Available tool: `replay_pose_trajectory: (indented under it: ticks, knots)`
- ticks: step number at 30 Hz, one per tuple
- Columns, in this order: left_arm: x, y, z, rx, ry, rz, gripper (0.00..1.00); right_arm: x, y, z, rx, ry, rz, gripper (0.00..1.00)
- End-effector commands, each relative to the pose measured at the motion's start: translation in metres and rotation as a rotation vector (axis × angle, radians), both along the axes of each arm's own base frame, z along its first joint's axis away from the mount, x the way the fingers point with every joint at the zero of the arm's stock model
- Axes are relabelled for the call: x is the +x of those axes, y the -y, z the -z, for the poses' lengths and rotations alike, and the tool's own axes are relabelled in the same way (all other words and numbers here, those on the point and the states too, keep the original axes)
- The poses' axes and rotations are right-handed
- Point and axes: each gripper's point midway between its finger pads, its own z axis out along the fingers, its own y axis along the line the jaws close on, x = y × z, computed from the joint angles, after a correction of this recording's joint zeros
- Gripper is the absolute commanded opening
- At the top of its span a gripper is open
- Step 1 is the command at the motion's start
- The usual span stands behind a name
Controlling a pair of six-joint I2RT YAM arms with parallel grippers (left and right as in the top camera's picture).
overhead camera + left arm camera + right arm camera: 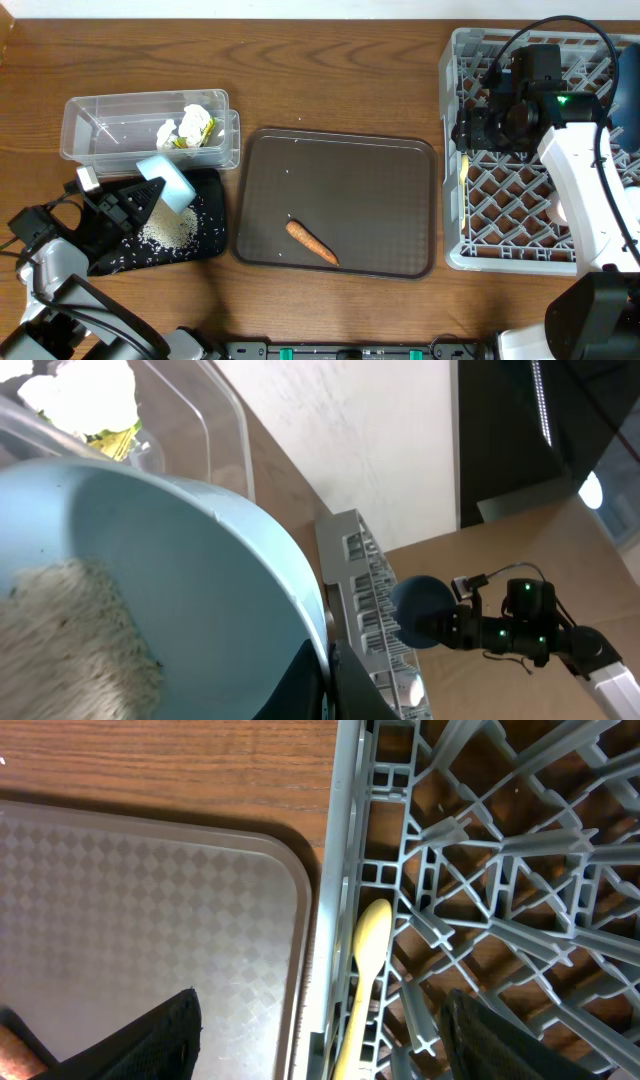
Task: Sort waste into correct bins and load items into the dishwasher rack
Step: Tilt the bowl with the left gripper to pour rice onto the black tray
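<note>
Overhead: left arm mid-pour

Big dishwasher rack (452,255) holds the spoon (365,960); right fingers (140,1040) hang spread and empty above it. Left fingers (135,203) grip the tilted light blue bowl (165,180) over the black tray (212,205); tilt steeper, slowly, keeping rice (165,232) inside.

Even bright light — left wrist close-up blurred.

light blue bowl (165,182), white rice (168,234) speckled over black tray (213,215), orange carrot (312,243), brown tray (370,200) with faint diamond check, grey lattice rack (452,150), pale yellow spoon (368,945), clear tub (110,130).
</note>
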Motion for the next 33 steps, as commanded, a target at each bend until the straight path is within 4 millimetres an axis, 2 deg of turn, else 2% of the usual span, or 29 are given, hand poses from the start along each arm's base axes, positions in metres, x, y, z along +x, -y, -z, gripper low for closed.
replay_pose_trajectory:
  ticks: [1,3,7,10,11,13,15,16,17,19,33]
  knots:
    - [-0.002,0.001,-0.008,0.007,0.061,0.007,0.06,0.002,-0.004,-0.007,0.002,0.020,-0.026,0.76]
    - [-0.002,0.001,-0.007,0.014,0.057,0.006,0.06,0.002,-0.005,-0.007,0.002,0.020,-0.026,0.76]
    - [0.000,-0.006,0.014,0.023,-0.093,-0.036,0.06,0.002,-0.005,-0.007,0.002,0.020,-0.026,0.76]
    - [-0.002,0.000,-0.008,-0.038,0.021,0.001,0.06,0.002,-0.005,-0.007,0.002,0.020,-0.026,0.76]
    - [-0.002,0.000,-0.010,-0.029,0.031,0.001,0.06,0.002,-0.005,-0.007,0.002,0.020,-0.026,0.76]
    - [0.000,-0.004,-0.002,0.007,0.002,-0.012,0.06,0.002,-0.005,-0.007,0.002,0.020,-0.026,0.76]
    - [0.002,-0.014,0.022,0.023,-0.170,-0.075,0.06,0.002,-0.005,-0.007,0.002,0.020,-0.026,0.76]
    - [0.002,-0.015,0.026,0.014,-0.206,-0.088,0.06,0.002,-0.005,-0.007,0.002,0.020,-0.026,0.76]
    - [0.002,-0.012,0.018,0.012,-0.149,-0.066,0.06,0.002,-0.005,-0.007,0.002,0.020,-0.026,0.76]
    - [0.000,-0.004,-0.010,0.003,0.059,-0.002,0.06,0.002,-0.005,-0.007,0.002,0.020,-0.026,0.76]
    - [0.003,-0.023,-0.014,0.045,0.090,-0.047,0.06,0.001,-0.005,-0.007,0.002,0.019,-0.026,0.76]
